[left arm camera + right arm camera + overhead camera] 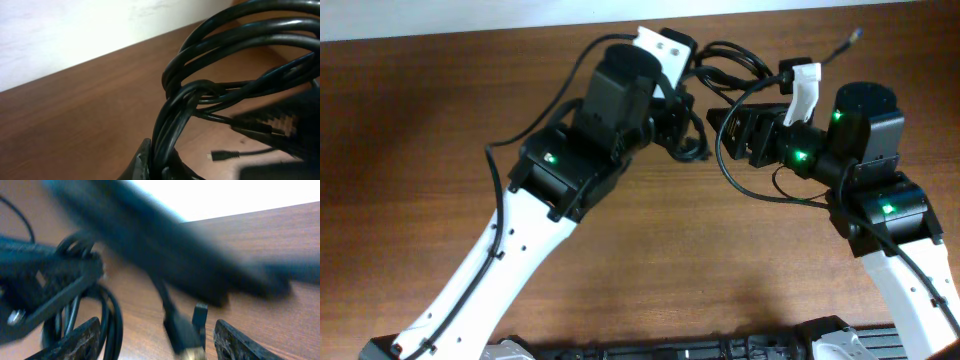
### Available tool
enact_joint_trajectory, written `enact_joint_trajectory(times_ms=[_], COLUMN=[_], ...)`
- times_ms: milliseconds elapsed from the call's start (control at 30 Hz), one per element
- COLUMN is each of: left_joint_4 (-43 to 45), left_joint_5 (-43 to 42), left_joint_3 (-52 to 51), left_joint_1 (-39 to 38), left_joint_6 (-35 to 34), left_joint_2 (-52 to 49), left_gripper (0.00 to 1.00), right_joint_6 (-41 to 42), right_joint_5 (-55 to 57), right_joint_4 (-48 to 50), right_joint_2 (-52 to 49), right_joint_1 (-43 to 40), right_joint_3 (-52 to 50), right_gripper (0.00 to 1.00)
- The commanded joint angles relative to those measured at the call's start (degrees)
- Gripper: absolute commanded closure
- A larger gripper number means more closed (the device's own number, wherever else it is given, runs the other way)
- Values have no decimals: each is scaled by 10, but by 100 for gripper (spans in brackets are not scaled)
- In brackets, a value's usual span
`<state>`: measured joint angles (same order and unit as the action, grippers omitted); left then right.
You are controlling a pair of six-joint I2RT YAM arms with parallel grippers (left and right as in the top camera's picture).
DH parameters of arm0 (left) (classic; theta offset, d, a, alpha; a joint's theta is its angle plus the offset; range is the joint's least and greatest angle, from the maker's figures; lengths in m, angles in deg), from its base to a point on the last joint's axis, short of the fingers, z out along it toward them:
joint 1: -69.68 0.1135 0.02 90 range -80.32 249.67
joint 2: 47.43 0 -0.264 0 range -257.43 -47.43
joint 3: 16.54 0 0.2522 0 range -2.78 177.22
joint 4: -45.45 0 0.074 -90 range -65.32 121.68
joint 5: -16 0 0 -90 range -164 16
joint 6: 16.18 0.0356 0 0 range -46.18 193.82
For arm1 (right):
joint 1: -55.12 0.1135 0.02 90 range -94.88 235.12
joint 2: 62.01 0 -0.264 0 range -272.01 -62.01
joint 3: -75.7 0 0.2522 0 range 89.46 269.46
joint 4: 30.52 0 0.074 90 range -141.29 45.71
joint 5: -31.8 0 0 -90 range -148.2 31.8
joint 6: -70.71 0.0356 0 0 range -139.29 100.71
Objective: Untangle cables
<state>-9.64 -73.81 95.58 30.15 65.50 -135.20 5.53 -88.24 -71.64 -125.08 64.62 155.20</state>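
The cables (732, 62) are a bundle of thin black loops at the far middle of the table. One strand curves out toward the near right (750, 188). My left gripper (688, 138) is shut on several strands of the cables (235, 35), which rise from between its fingers (141, 162) and loop away. A small loose plug (220, 156) lies on the wood beyond. My right gripper (157, 347) is open just right of the bundle. A gold-tipped plug (184, 336) hangs between its fingers (75, 342), touching neither. This view is blurred.
A loose cable end with a plug (854, 36) lies at the far right. The brown wooden table (440, 110) ends at a pale wall along the far side. The two arms nearly meet over the bundle.
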Motion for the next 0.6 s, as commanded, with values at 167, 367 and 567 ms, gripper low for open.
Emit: enact_joint_trajectory(times_ms=[167, 367, 567], left_joint_4=[-6, -16, -17], left_joint_5=[-13, -13, -15], left_joint_3=[11, 11, 11], left_joint_1=[-31, -31, -31], left_joint_6=[-15, -15, -30], left_joint_2=[-5, -5, -5], left_gripper=[100, 100, 100], right_joint_6=[90, 113, 113], right_joint_5=[72, 115, 124], right_joint_4=[35, 43, 49], right_joint_2=[0, 0, 0], right_joint_1=[-2, -2, -2], right_joint_3=[1, 1, 1], right_gripper=[39, 61, 83])
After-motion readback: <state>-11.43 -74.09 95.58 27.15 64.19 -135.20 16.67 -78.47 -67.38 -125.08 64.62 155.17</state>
